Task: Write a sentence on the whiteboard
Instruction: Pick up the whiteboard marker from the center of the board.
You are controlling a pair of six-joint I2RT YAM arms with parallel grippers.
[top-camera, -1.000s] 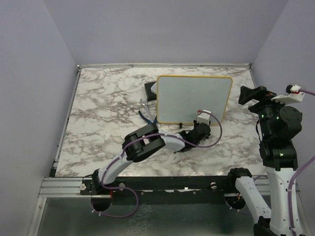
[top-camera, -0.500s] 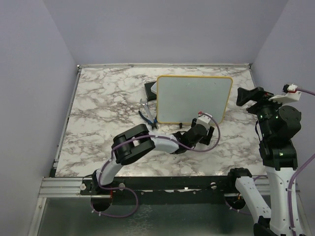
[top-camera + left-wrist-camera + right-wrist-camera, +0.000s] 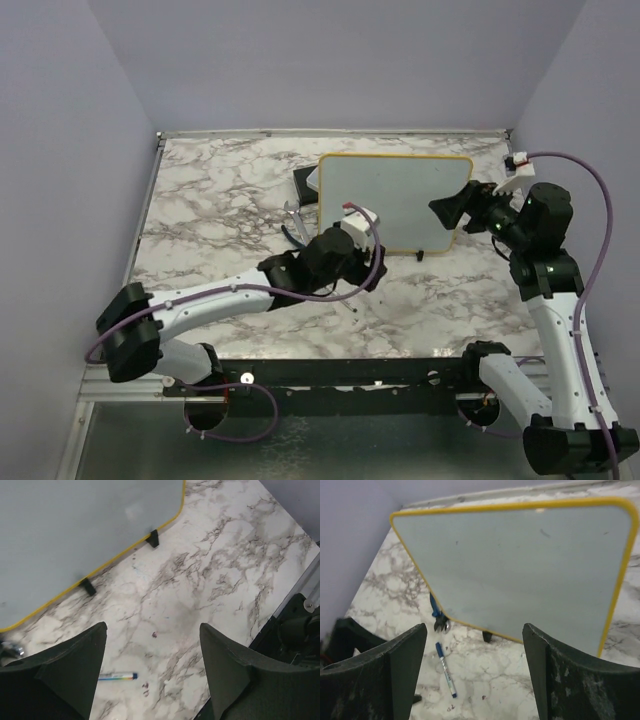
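Hovering in front of the yellow-framed rectangular white whiteboard (image 3: pixel 395 200), left gripper (image 3: pixel 152 635) gapes empty; slim white blue-capped marker pen (image 3: pixel 446 669) lies there too. Whiteboard stands propped on marble tabletop (image 3: pixel 220 200), probably light, stiff, slick: grab frame edge. At its right, right gripper (image 3: pixel 474 630) gapes empty.

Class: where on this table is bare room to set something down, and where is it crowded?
Free: table left of the black box; also front right, between whiteboard and near edge. Crowded: whiteboard's left side, with box, pliers and left gripper.
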